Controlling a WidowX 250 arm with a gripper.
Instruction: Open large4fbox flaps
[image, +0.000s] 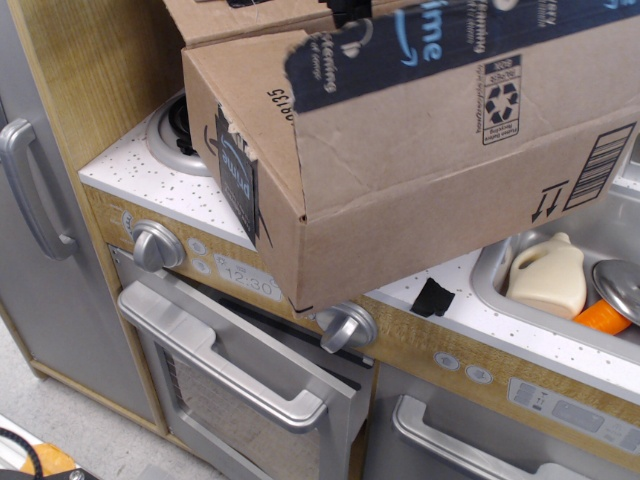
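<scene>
The large4fbox is a big brown cardboard box resting tilted on the toy kitchen counter, over the stove. Its near long flap, with black-and-blue Prime tape along its edge and a recycling mark, is lifted up and faces me. Under it, at the left, a side flap lies flat and shows printed digits ending "135". Another flap stands at the back left. Only a small black piece of my gripper shows at the top edge, at the lifted flap's taped edge. Its fingers are out of view.
Two silver oven knobs and the oven door handle sit below the box. A burner is at its left. The sink at right holds a cream jug, a metal lid and an orange piece. A black scrap lies on the counter.
</scene>
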